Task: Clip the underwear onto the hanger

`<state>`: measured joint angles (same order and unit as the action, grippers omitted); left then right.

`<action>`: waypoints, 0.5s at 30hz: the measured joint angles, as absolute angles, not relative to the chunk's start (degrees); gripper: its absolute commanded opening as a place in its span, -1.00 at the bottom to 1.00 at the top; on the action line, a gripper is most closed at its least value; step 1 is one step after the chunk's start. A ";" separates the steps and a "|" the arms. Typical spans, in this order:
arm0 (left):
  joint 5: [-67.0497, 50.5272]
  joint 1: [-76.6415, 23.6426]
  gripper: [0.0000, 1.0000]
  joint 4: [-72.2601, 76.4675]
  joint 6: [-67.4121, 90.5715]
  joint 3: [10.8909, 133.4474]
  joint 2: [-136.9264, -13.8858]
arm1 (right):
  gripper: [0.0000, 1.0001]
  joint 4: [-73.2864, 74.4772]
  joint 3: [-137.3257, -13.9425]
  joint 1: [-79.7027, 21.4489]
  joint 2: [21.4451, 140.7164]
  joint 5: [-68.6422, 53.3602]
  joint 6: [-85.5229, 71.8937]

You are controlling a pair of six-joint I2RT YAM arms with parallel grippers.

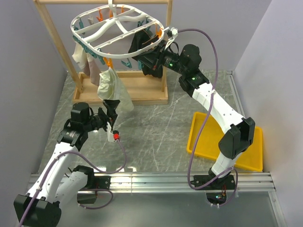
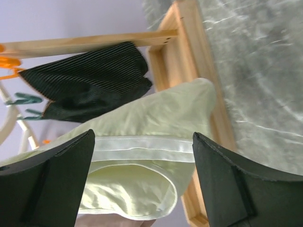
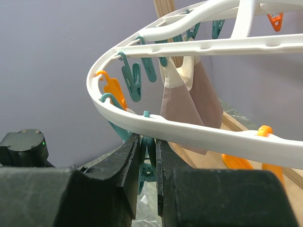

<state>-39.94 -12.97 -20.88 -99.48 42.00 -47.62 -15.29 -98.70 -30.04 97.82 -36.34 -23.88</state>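
The underwear (image 1: 111, 87) hangs from the near-left rim of the hanger (image 3: 199, 132), drooping toward the table in front of the wooden rack (image 2: 189, 61). Just below its hem sits the left gripper (image 2: 142, 175), jaws spread wide and grasping nothing (the pale fabric fills the gap in its wrist view, with a black garment (image 2: 90, 80) behind). At the hanger's right edge, the right gripper (image 3: 147, 142) is pinched almost closed on a teal clip (image 3: 146, 170) under the rim.
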 measured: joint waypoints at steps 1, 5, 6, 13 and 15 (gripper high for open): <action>-40.49 -12.27 0.80 -19.38 -99.66 41.30 -47.31 | -1.00 -15.35 -98.70 -30.00 97.86 -36.42 -24.01; -42.09 -10.13 0.84 -15.64 -100.12 40.38 -45.98 | -1.00 -15.42 -98.70 -29.85 97.86 -36.60 -24.34; -42.50 -9.37 0.85 -14.70 -100.44 40.14 -45.45 | -1.00 -15.42 -98.70 -29.85 97.86 -36.67 -24.43; -43.83 -5.61 0.92 -10.94 -101.82 37.65 -44.58 | -1.00 -15.46 -98.70 -29.74 97.89 -36.82 -24.64; -44.07 -5.06 0.95 -9.45 -102.21 36.64 -44.99 | -1.00 -15.49 -98.70 -29.71 97.89 -36.95 -24.67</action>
